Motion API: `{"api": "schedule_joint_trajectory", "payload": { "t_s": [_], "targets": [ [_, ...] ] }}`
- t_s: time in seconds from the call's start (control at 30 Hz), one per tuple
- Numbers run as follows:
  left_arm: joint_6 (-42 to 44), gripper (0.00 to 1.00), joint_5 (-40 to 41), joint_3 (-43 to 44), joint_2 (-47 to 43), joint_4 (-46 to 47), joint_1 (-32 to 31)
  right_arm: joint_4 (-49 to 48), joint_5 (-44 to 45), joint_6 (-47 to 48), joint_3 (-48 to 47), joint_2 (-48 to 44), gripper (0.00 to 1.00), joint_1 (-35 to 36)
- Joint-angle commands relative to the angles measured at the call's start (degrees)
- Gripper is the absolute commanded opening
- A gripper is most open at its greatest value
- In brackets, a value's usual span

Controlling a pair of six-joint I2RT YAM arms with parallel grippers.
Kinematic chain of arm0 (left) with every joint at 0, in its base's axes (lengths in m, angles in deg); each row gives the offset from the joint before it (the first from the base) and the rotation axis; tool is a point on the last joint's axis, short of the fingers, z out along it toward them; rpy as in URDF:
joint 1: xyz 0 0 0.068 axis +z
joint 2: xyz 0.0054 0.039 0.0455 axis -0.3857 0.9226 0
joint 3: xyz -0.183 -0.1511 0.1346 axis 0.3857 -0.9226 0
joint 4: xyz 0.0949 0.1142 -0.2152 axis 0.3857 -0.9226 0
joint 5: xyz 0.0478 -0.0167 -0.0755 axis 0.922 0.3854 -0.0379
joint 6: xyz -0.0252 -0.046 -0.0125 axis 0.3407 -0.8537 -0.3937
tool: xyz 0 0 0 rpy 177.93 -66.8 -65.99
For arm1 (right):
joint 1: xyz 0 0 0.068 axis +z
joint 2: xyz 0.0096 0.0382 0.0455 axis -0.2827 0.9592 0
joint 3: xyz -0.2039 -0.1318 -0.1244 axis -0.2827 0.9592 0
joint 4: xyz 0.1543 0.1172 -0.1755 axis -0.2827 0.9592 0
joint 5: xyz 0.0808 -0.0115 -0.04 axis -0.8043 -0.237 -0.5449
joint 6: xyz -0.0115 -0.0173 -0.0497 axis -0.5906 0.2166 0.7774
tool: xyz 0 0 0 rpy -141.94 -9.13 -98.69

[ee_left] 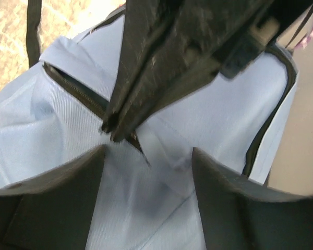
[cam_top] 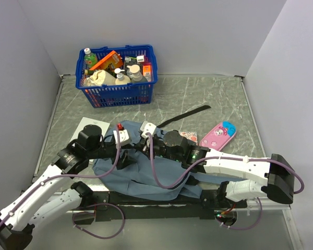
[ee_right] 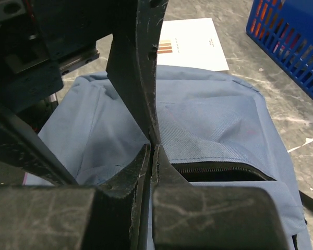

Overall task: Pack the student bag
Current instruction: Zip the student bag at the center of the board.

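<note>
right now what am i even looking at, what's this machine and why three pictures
It is a robot: a left arm and a right arm bolted to a table, each ending in a two-finger gripper. The wide picture comes from a camera above and behind them; the other two come from cameras on the wrists. On the table lie a student bag, a pink pencil case, a white booklet and a full blue basket. The right gripper is shut, pinching the bag's fabric beside its zipper. The left gripper is open over the bag, holding nothing.
</note>
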Motion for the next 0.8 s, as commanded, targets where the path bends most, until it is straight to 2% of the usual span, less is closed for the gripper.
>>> {"api": "schedule_joint_trajectory", "payload": {
  "t_s": [0.0,0.03,0.07,0.17,0.27,0.33,0.37,0.5,0.53,0.57,0.67,0.77],
  "targets": [
    [-5.82,0.60,-0.32,-0.82,0.82,7.56,-1.91,-6.07,0.17,-1.43,-1.03,-3.04,0.00,-0.45],
    [-6.35,0.54,-0.15,-1.00,1.17,7.92,-3.31,-6.16,0.26,-1.25,-1.03,-2.87,0.00,-0.45],
    [-6.44,0.41,0.03,-1.00,1.87,8.19,-3.93,-5.90,0.52,-1.16,-1.12,-2.69,0.00,-0.45],
    [-6.71,0.25,-0.58,-1.43,1.62,7.93,-4.90,-5.55,2.19,-0.29,-1.56,-2.43,0.00,-0.45],
    [-6.44,0.20,-0.85,-1.61,0.65,7.22,-5.17,-5.72,5.18,1.03,-1.82,-2.16,0.00,-0.80],
    [-6.88,0.22,-0.50,-1.61,0.30,7.31,-5.52,-6.16,5.62,1.21,-2.00,-2.08,0.00,-1.42],
    [-7.14,0.30,-0.41,-1.53,0.47,7.22,-5.61,-6.08,5.71,1.30,-2.17,-2.25,0.00,-1.60],
    [-8.90,0.50,-1.55,-1.26,0.65,7.13,-5.87,-6.16,6.06,1.82,-3.31,-1.99,0.00,-2.12],
    [-9.16,0.60,-1.99,-1.17,0.39,7.31,-5.96,-5.90,6.85,2.00,-3.67,-1.73,0.00,-2.21],
    [-9.17,0.62,-2.25,-1.00,0.30,7.31,-5.96,-5.72,7.20,2.26,-4.28,-1.38,0.00,-2.21],
    [-12.50,0.63,-1.64,-0.47,-0.06,6.96,-5.96,-5.63,8.87,3.41,-4.90,-1.37,0.00,-2.74],
    [-12.60,0.56,-0.33,-1.17,-0.93,6.43,-5.96,-5.46,9.58,3.85,-5.34,-2.51,0.00,-3.09]
  ]
}}
